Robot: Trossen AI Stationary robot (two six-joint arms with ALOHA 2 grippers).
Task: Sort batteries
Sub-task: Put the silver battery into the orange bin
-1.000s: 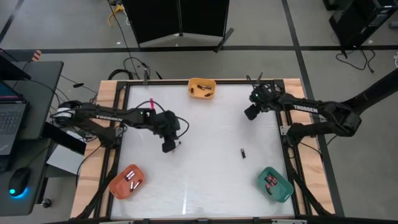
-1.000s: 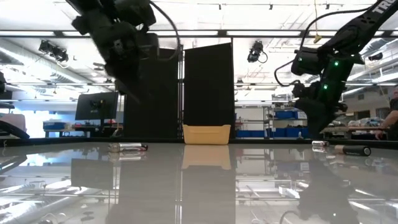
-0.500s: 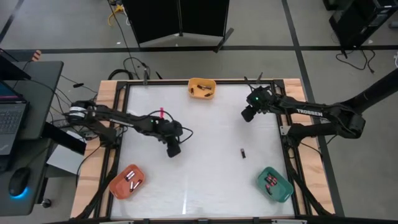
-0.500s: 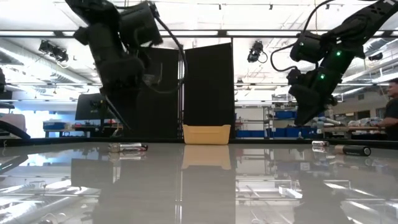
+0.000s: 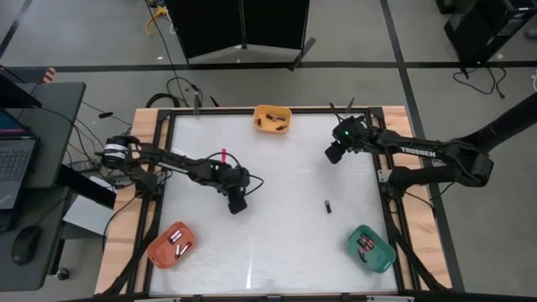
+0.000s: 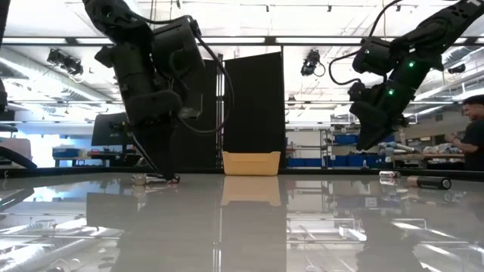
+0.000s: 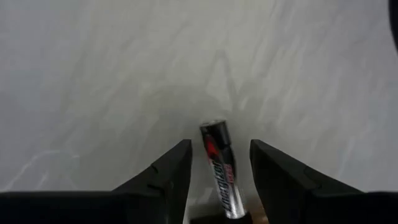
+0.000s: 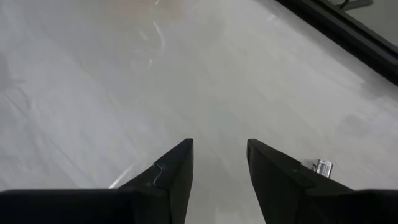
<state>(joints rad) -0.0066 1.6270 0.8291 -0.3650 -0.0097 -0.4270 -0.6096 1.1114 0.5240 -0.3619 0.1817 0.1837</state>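
The left gripper (image 5: pixel 237 204) is down at the desk (image 5: pixel 277 243), left of centre, its fingers (image 7: pixel 168 174) parted with a battery (image 7: pixel 219 168) lying flat between them; a gap shows on either side of the cell, so nothing is gripped. That battery is dark and silver with red marking, its length running along the line of the fingers. In the low view the same gripper (image 6: pixel 162 170) stands with its tips at the surface. The right gripper (image 5: pixel 333 153) hangs above the desk toward the far right, fingers spread and holding nothing; through its own camera a small silver cell (image 8: pixel 323 166) lies on the surface just beyond one fingertip. A dark battery (image 5: pixel 328 206) lies alone on the desk right of centre, well apart from both grippers. A yellow bin (image 5: pixel 273 119) sits at the far edge, middle, with small items in it that cannot be made out. An orange bin (image 5: pixel 171 244) at the near left corner holds several cells, pale and dark. A green bin (image 5: pixel 370 248) at the near right corner holds dark cells with red marks. In the low view, more batteries (image 6: pixel 423 181) rest on the surface at the right, and a person (image 6: pixel 473 140) stands in the room beyond the desk.
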